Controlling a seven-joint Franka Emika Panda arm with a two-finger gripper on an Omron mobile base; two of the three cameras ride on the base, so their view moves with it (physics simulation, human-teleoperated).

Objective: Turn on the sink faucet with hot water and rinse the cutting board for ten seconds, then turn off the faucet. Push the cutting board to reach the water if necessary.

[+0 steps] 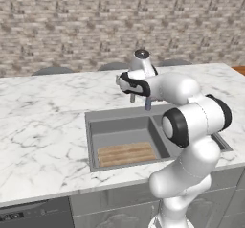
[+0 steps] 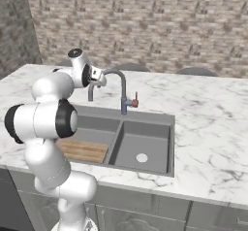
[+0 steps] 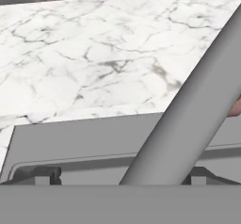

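Gripper (image 2: 98, 77) up at sink faucet (image 2: 122, 90), beside arched spout end. In hand view my fingertips (image 3: 47, 175) sit apart, spout pipe between them. Cutting board (image 1: 127, 153) flat in sink (image 1: 119, 126) basin left of faucet, near front wall.

Light is even, bright and diffuse, with no glare on the marble tabletop (image 1: 43, 126). Shadows are faint: the sink (image 2: 145, 147) walls shade slightly darker toward their near side. Rendering is soft and low-resolution; the brick wall (image 1: 95, 26) looks blurred, and the faucet (image 3: 188, 115) pipe up close is smooth-edged.
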